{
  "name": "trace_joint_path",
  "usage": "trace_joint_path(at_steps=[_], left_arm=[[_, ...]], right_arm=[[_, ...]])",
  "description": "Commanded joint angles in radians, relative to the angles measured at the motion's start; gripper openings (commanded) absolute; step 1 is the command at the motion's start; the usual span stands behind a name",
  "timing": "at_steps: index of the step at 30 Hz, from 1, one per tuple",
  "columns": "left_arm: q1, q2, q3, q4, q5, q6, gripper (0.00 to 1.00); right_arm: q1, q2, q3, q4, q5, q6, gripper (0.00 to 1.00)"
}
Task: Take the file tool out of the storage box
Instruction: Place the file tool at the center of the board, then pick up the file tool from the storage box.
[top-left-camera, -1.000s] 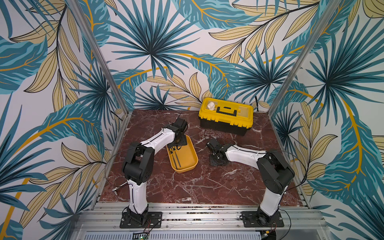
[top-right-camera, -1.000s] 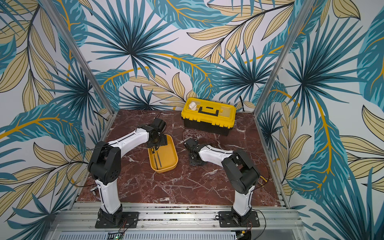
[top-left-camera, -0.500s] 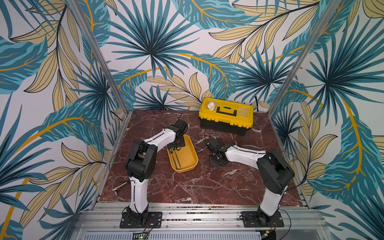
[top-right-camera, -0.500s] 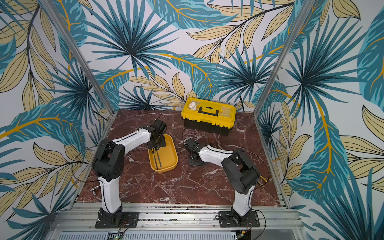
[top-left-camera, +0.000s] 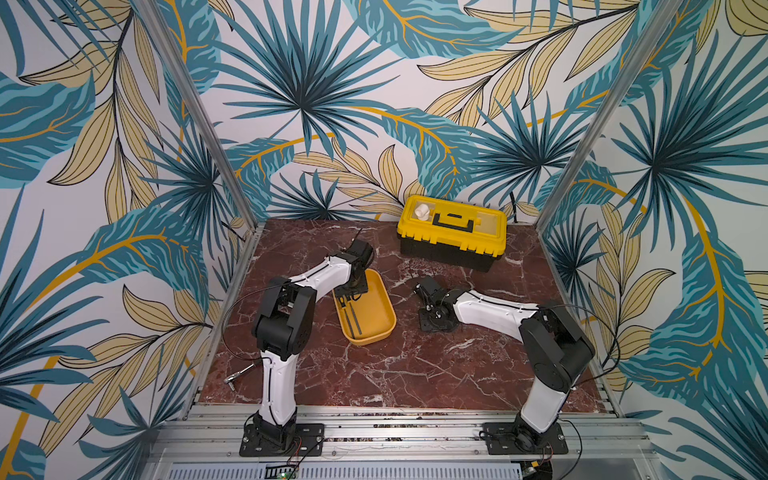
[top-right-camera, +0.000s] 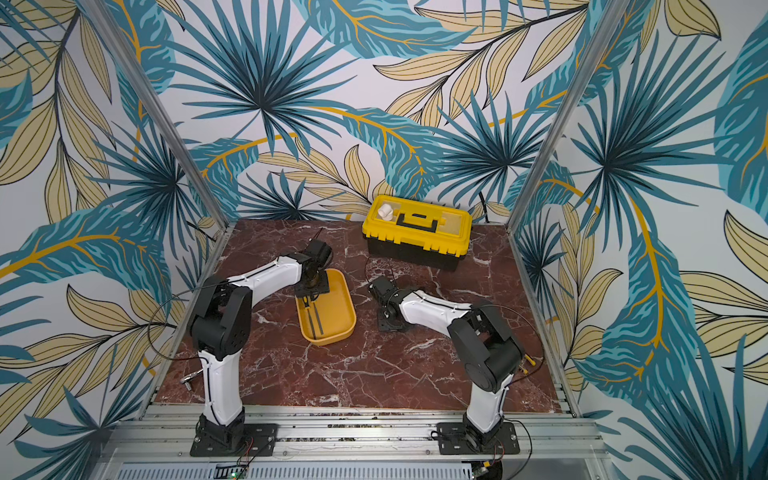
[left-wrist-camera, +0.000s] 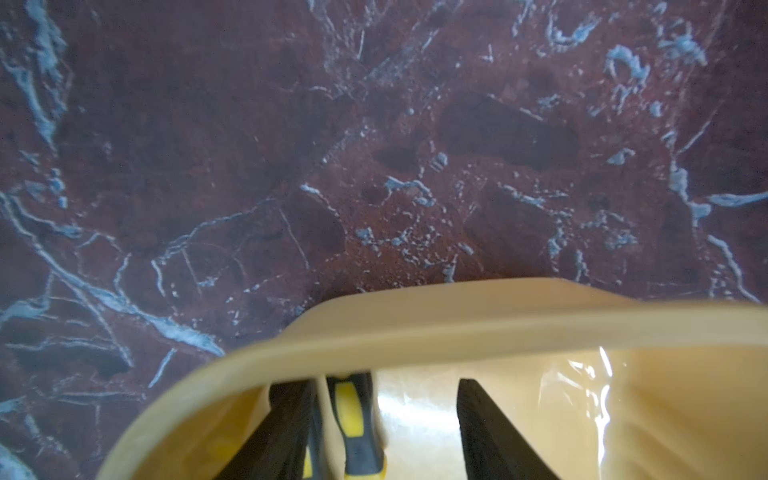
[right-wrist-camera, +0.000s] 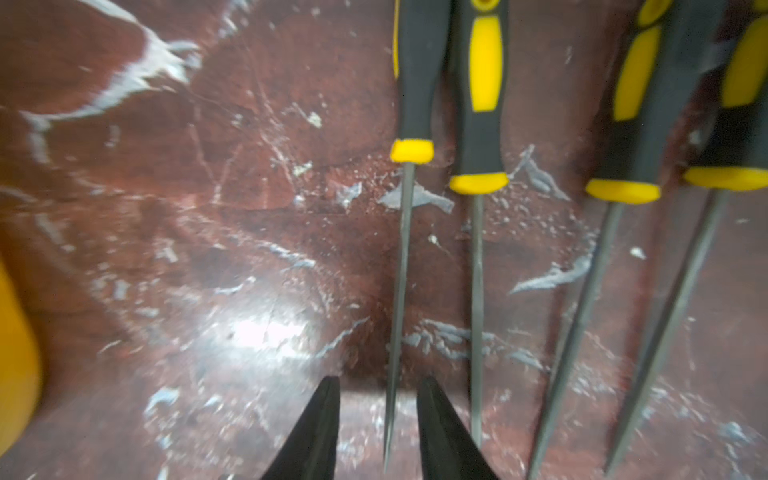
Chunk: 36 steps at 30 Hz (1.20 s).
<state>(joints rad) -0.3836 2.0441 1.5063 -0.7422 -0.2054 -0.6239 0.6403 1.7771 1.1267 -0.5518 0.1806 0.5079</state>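
File tool (left-wrist-camera: 353, 419) — black handle, yellow inlay

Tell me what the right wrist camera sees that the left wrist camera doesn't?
Only the right wrist view: four files lying side by side on the table. Only the left wrist view: the inside of the storage box, with a file handle between the jaws of the open left gripper. Both: the red marble table and open jaws; the right gripper is open too.
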Motion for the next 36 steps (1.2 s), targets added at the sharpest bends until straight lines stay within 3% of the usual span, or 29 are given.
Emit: trace_joint_path(at_steps=[1,16,20,28,36], left_arm=[[0.009,0.024,0.043,0.016,-0.014,0.004,0.58],[0.013,0.065,0.084,0.025,-0.007,0.017,0.43],[0.014,0.066,0.08,0.033,-0.002,0.02,0.37],[0.013,0.032,0.068,0.046,0.046,0.039,0.23],[0.012,-0.065,0.045,0.063,0.197,0.04,0.18]], right_arm=[[0.003,-0.085,0.023,-0.046,-0.031,-0.017,0.37],[0.004,-0.312,-0.021,0.045,-0.31,-0.019,0.59],[0.003,-0.345,-0.049,0.111,-0.415,-0.003,0.6],[0.004,-0.373,-0.107,0.207,-0.497,0.048,0.62],[0.004,-0.367,-0.138,0.289,-0.536,0.087,0.62]])
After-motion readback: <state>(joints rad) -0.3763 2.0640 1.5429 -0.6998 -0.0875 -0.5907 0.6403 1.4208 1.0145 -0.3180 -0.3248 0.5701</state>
